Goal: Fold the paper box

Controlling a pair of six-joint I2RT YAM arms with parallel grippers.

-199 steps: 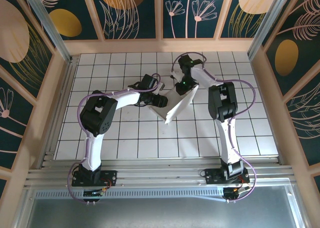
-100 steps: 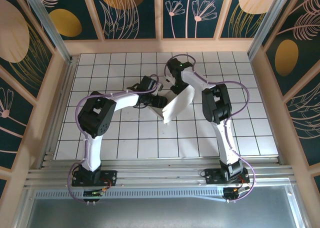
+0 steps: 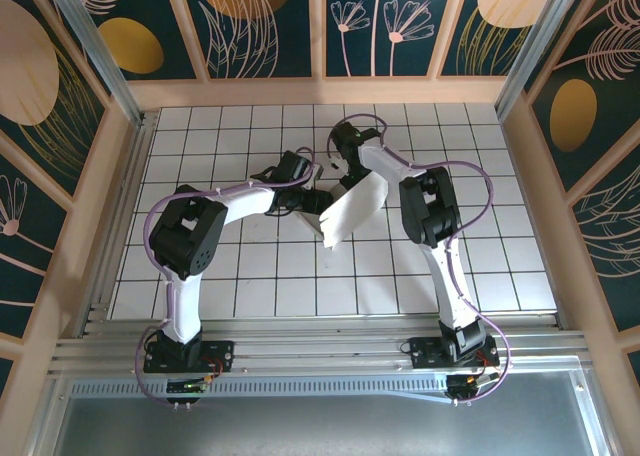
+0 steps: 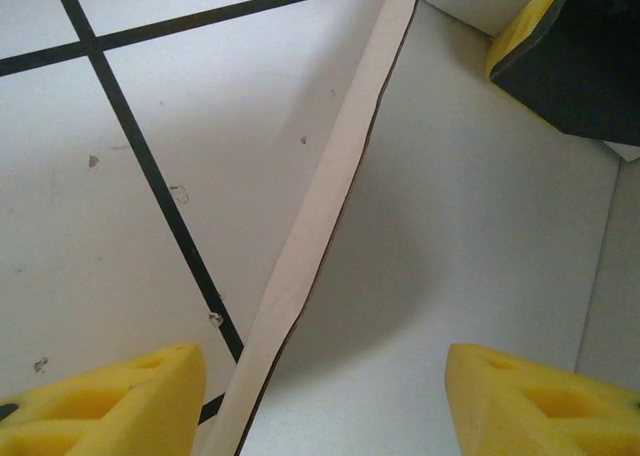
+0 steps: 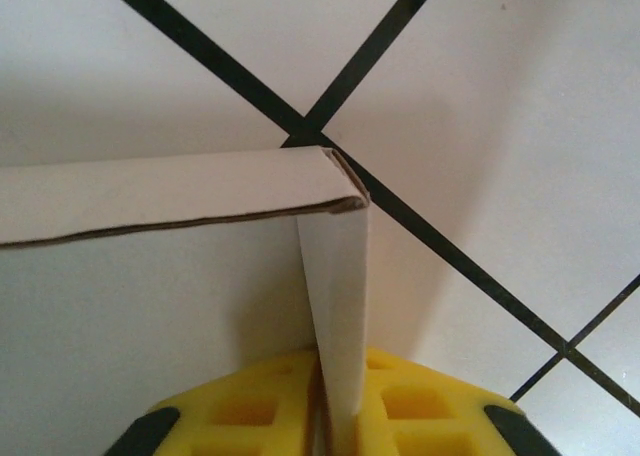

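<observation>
1. Just above centre of the overhead frame, the paper box (image 3: 356, 206) is sitting on the white gridded surface (image 3: 250, 276). Its long panel is running from lower left to upper right.
2. Right pincer (image 3: 345, 173) is gripping the box at its upper end.
3. Right wrist view: the yellow pads (image 5: 250, 416) are clamping together on an upright flap at bottom centre. A second panel is folding off it at a right angle, heading to the left edge of the frame.
4. Left pincer (image 3: 313, 190) is sitting just left of the box, beside its lower-left side.
5. Left wrist view: the left pincer is standing wide apart, with its yellow fingertips (image 4: 110, 396) in the bottom corners. Neither is touching cardboard.
6. Same view: a box edge is running diagonally between the fingertips, from bottom centre to top right, casting a shadow on the tiles.
</observation>
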